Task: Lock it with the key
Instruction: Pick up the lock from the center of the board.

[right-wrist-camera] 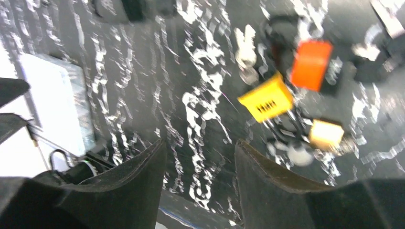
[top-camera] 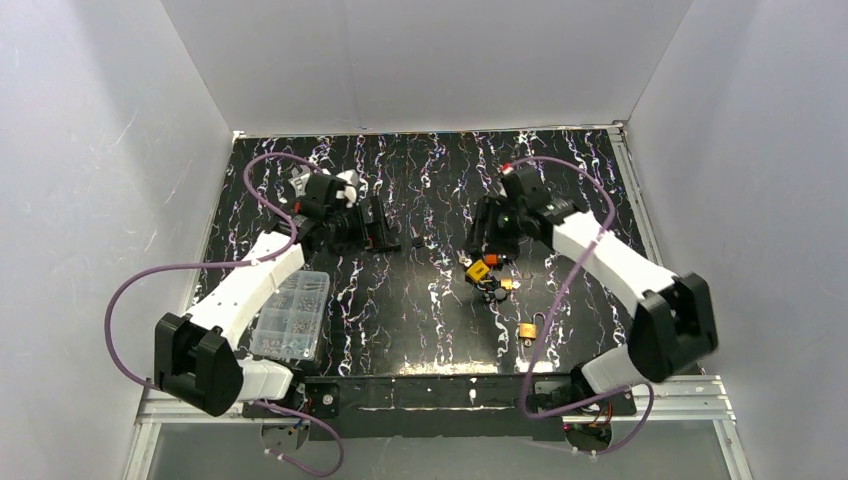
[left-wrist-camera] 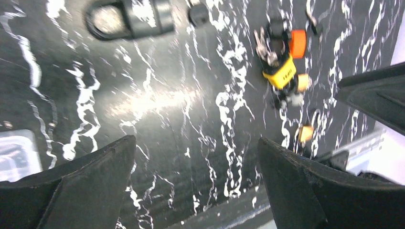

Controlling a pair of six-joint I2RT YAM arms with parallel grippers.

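Note:
A bunch of keys with a yellow tag and an orange tag (top-camera: 485,272) lies on the black marbled table (top-camera: 420,320), right of centre. It also shows in the left wrist view (left-wrist-camera: 282,62) and in the right wrist view (right-wrist-camera: 286,90). A small brass padlock (top-camera: 527,330) lies nearer the front edge, apart from the keys. My right gripper (top-camera: 490,245) hovers just behind the keys, open and empty (right-wrist-camera: 200,148). My left gripper (top-camera: 385,238) is open and empty (left-wrist-camera: 196,143) over bare table, left of the keys.
A clear plastic box of small parts (top-camera: 292,313) sits at the front left beside the left arm. A black looped object (left-wrist-camera: 129,19) lies on the table beyond the left fingers. White walls enclose the table on three sides.

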